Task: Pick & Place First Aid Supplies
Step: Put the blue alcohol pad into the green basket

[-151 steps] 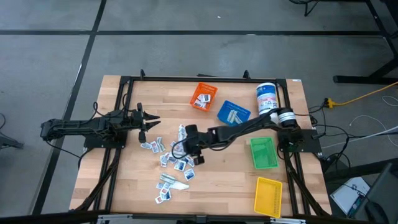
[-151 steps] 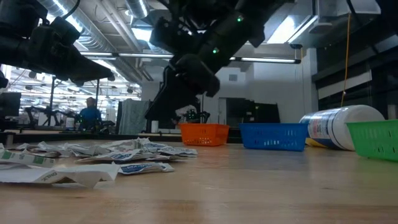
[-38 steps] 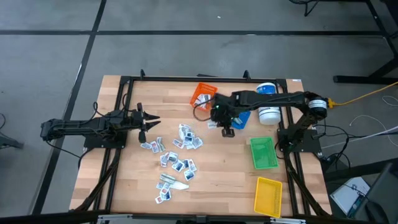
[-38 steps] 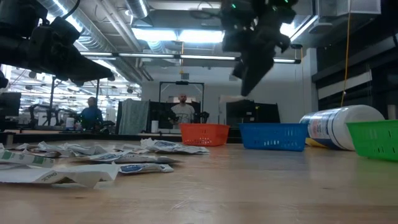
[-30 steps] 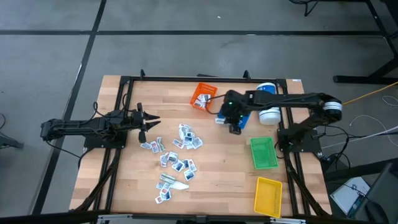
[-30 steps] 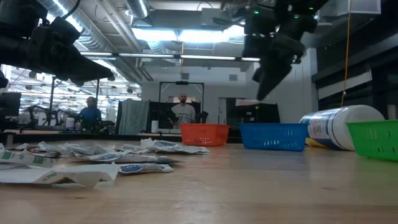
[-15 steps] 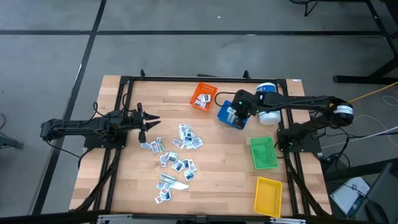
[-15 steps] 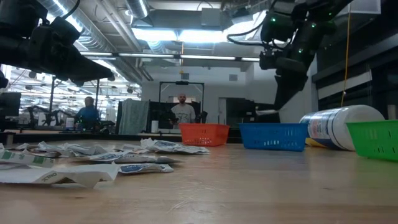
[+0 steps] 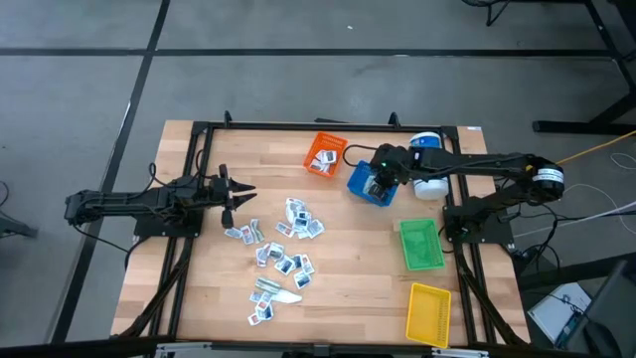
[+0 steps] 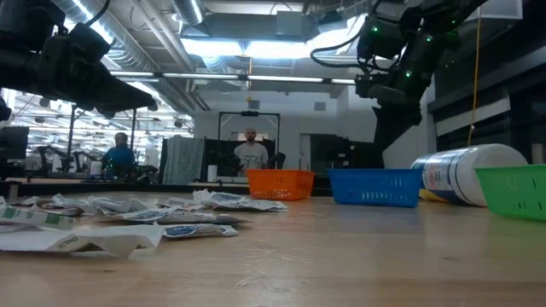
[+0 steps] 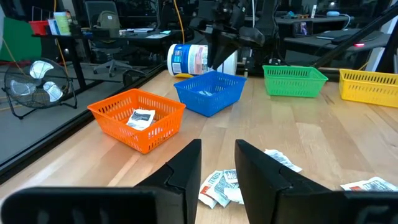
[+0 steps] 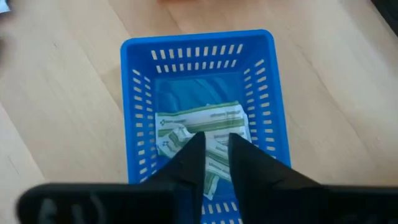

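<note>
The right gripper [image 12: 214, 149], fingers slightly apart and empty, hangs over the blue plastic mesh bin [image 12: 138, 93], white flat packets [image 12: 193, 121] lying inside. More packets [image 9: 283, 254] litter the wooden table [image 9: 348, 288] near the open left gripper [image 9: 241, 195].

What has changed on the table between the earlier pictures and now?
The right gripper left the heap of packets in the middle of the table, carried one packet across and now hangs over the blue bin with its fingers parted; packets lie in that bin. The left gripper, the orange bin and the canister stayed as they were.
</note>
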{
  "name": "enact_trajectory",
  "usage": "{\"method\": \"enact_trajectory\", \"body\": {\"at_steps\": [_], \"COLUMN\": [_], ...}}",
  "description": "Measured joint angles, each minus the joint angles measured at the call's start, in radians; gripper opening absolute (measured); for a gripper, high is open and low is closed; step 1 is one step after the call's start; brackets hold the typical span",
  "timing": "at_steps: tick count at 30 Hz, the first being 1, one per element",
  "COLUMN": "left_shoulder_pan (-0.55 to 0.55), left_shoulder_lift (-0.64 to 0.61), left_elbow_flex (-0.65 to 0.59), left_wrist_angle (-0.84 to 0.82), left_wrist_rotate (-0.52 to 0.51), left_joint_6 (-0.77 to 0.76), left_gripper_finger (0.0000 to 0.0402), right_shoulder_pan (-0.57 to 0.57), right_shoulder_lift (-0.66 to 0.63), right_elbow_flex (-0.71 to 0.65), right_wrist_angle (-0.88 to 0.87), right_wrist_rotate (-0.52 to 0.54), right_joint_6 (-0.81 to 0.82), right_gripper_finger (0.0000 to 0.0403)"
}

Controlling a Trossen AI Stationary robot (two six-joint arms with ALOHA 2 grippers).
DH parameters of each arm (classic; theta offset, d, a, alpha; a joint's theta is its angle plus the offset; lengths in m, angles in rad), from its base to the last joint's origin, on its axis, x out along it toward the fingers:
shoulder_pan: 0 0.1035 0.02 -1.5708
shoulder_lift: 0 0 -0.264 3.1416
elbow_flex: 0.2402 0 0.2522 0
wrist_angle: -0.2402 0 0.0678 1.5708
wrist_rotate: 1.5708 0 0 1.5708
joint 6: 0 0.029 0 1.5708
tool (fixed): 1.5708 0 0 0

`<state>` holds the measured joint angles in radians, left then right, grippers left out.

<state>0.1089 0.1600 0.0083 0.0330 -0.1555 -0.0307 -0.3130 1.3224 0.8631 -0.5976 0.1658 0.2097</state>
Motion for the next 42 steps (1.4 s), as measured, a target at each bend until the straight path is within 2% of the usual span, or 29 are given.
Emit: {"method": "enact_trajectory", "body": {"at_steps": [6,12,17,21,26,36,42], "left_shoulder_pan": [0.000,0.000,0.000,0.000,0.000,0.000,0.000], "left_shoulder_lift": [0.000,0.000,0.000,0.000,0.000,0.000,0.000], "left_elbow_flex": [0.000,0.000,0.000,0.000,0.000,0.000,0.000], "left_wrist_angle": [0.000,0.000,0.000,0.000,0.000,0.000,0.000], "left_wrist_rotate": [0.000,0.000,0.000,0.000,0.000,0.000,0.000], "left_joint_6": [0.000,0.000,0.000,0.000,0.000,0.000,0.000], "left_gripper_finger": [0.0093,0.0091,0.0093,0.0092,0.0092,0.0091,0.0092], "right_shoulder_pan": [0.001,0.001,0.001,0.007,0.065,0.216,0.290], "right_shoulder_lift": [0.000,0.000,0.000,0.000,0.019,0.167,0.280], "right_elbow_flex": [0.000,0.000,0.000,0.000,0.000,0.000,0.058], "right_wrist_angle": [0.013,0.144,0.243,0.315,0.379,0.575,0.586], "right_wrist_rotate": [0.000,-0.005,-0.032,-0.073,-0.109,-0.111,-0.117], "right_joint_6": [-0.003,-0.007,-0.030,0.016,0.013,-0.068,-0.151], "right_gripper_finger": [0.0135,0.0161,0.0163,0.0163,0.0163,0.0163,0.0163]}}
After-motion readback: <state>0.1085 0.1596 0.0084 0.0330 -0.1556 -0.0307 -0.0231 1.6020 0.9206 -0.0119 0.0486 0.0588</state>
